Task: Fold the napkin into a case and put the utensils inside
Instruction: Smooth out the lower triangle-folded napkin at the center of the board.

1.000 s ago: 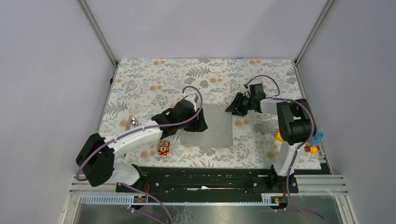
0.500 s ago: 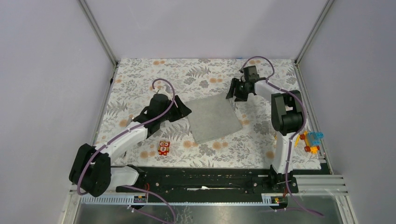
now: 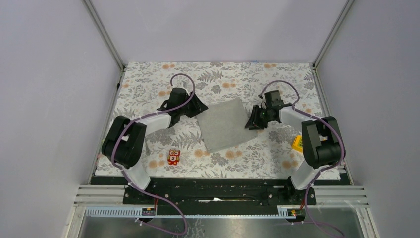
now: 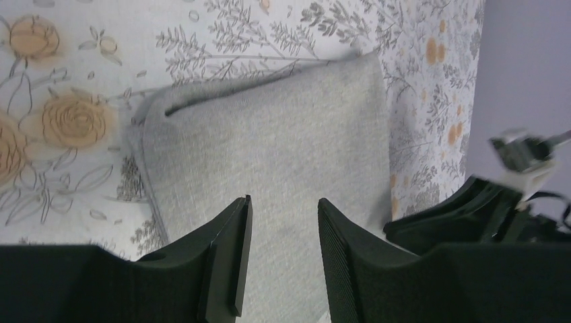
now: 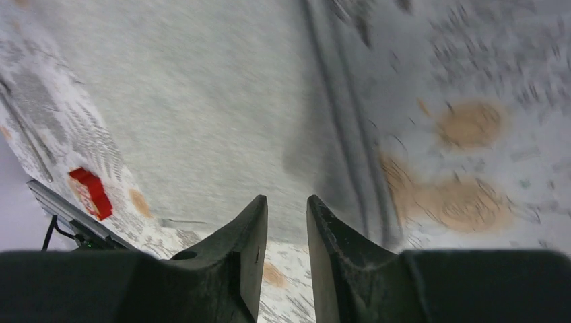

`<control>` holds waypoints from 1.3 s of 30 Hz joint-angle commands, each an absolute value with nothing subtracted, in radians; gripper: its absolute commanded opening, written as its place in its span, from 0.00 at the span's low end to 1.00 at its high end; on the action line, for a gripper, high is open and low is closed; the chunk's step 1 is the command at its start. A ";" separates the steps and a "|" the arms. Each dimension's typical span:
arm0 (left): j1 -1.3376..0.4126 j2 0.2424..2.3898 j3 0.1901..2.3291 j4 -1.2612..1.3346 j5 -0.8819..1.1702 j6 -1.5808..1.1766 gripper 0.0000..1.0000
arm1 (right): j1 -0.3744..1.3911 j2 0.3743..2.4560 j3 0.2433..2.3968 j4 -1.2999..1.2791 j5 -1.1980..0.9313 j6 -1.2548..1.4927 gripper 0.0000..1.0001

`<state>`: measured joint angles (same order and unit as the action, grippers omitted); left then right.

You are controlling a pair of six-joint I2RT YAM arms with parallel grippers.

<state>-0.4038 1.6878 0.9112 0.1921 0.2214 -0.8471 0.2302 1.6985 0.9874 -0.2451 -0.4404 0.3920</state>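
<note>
At the middle of the bench (image 3: 148, 84), the napkin (image 3: 225, 124) lies flat and skewed, the left pincer (image 3: 198, 110) spread empty over its left corner, the right pincer (image 3: 250, 124) narrowly parted at its right edge; a pinch catching only one layer would likely drag the fold open.

1. No text, label, brand, number or sign can be read in any of the three views, save the number 2 on the red toy in the top view.
2. The small red toy figure (image 3: 173, 157), standing on the floral-printed cover of the desk (image 3: 148, 84), has a pale patch on its front with a dark mark. From the top view the mark reads as a 2.
3. In the right wrist view the same toy is only a blurred red shape.
</note>
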 commanded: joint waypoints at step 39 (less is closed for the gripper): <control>-0.317 1.838 1.051 0.186 0.255 -0.784 0.35 | 0.137 1.522 0.839 -0.222 -0.364 0.408 0.36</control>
<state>-0.3130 1.9141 1.0397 0.1463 0.2134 -0.8524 0.1467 1.5848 0.7807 -0.1600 -0.3656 0.4515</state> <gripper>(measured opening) 0.331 0.342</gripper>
